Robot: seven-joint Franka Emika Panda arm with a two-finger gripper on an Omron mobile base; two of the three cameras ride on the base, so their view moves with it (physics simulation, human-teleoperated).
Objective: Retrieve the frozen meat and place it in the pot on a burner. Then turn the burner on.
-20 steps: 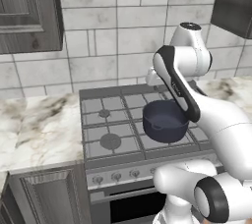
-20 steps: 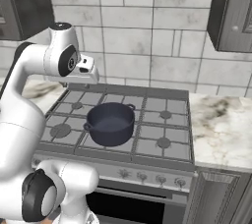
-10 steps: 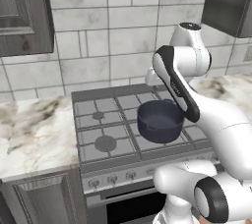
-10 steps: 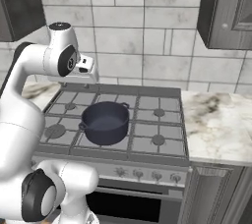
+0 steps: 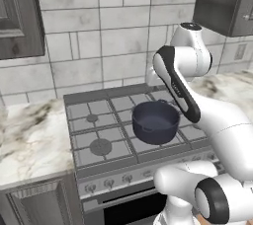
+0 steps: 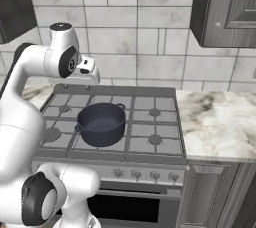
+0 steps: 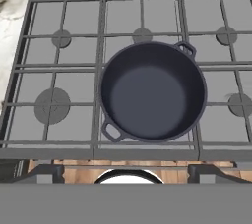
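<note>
- Resting on the stove [image 7: 29,66] grate, front centre: the pot [image 7: 153,92], upright.
- Gripper [image 7: 126,171] hangs above the pot, fingers spread wide, holding nothing.
- Marble counter [image 6: 215,117] adjoins the stove.

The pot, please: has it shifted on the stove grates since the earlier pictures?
No. The pot sits on the same front-centre grate of the stove; only the camera's framing has shifted as the base drove.
</note>
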